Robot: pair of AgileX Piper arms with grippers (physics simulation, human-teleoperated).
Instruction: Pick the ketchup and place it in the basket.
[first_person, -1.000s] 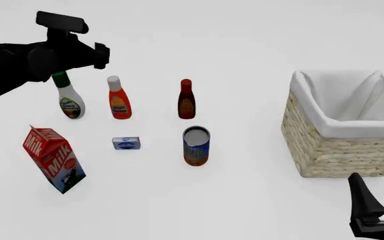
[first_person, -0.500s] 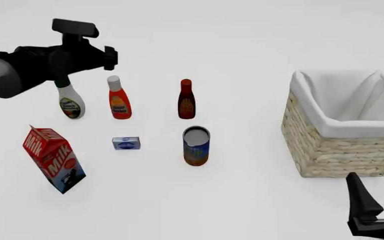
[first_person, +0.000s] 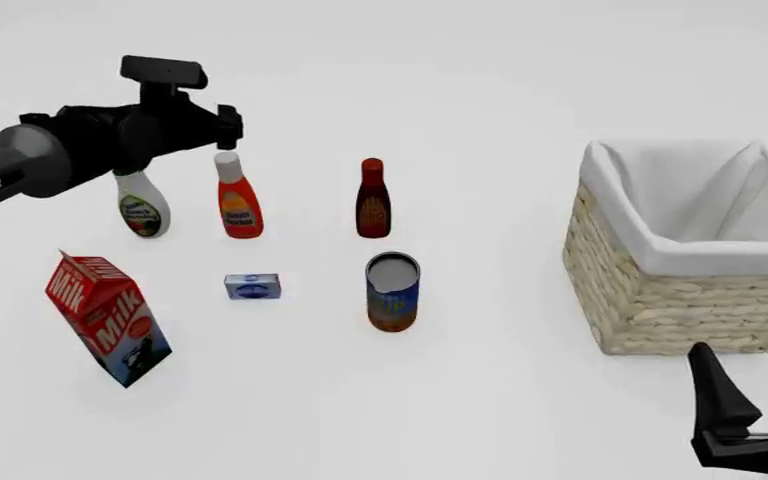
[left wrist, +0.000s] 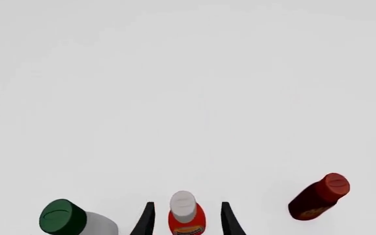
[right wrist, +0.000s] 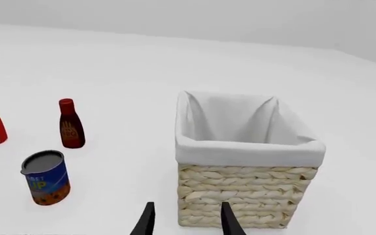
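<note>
The wicker basket (first_person: 684, 250) stands at the table's right side, well apart from the groceries. The left gripper (left wrist: 184, 221) hangs above the ketchup (first_person: 237, 198), jaws spread either side of its cap, not touching. The right gripper (first_person: 758, 385), jaws spread, sits just before the basket. The ketchup stands upright between the green-capped white bottle (first_person: 140, 205) and the dark-red bottle (first_person: 372, 199).

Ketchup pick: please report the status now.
Left gripper open, above ketchup, cap between fingers. Right gripper open beside basket. Ketchup upright on table. Nothing in the way.
</note>
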